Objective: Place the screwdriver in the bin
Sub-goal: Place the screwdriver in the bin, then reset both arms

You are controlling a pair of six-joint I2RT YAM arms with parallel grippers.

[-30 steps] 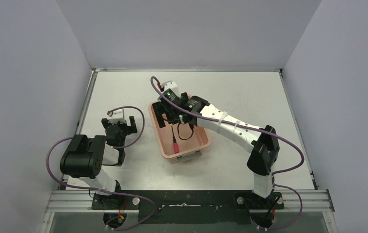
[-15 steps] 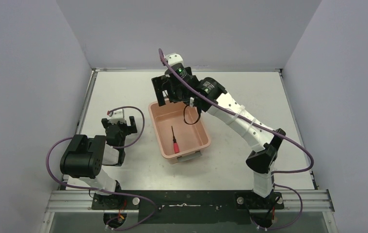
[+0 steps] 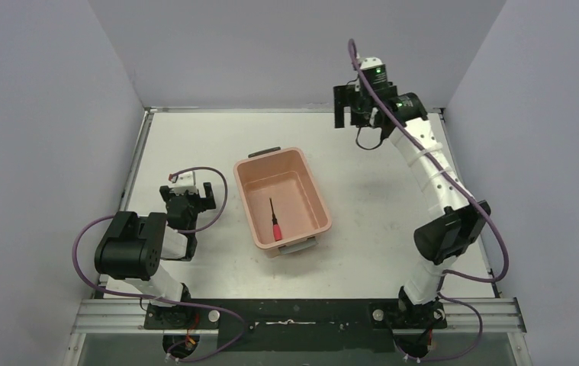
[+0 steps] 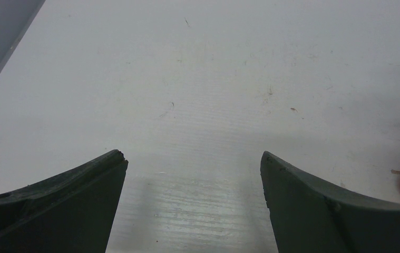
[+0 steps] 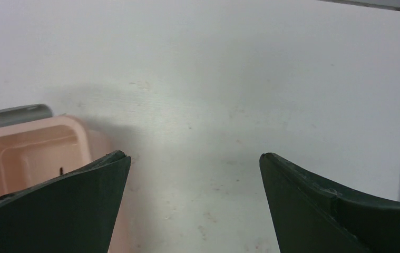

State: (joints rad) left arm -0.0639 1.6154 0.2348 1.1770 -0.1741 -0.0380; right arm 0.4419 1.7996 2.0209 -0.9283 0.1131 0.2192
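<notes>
The screwdriver lies flat on the floor of the bin, handle toward the near end. The right gripper is spread and empty, raised well apart from the bin. The left gripper is spread and empty near the bin's left wall. We judge one risk: an arm passing low strikes the bin and shifts or tips it.
</notes>
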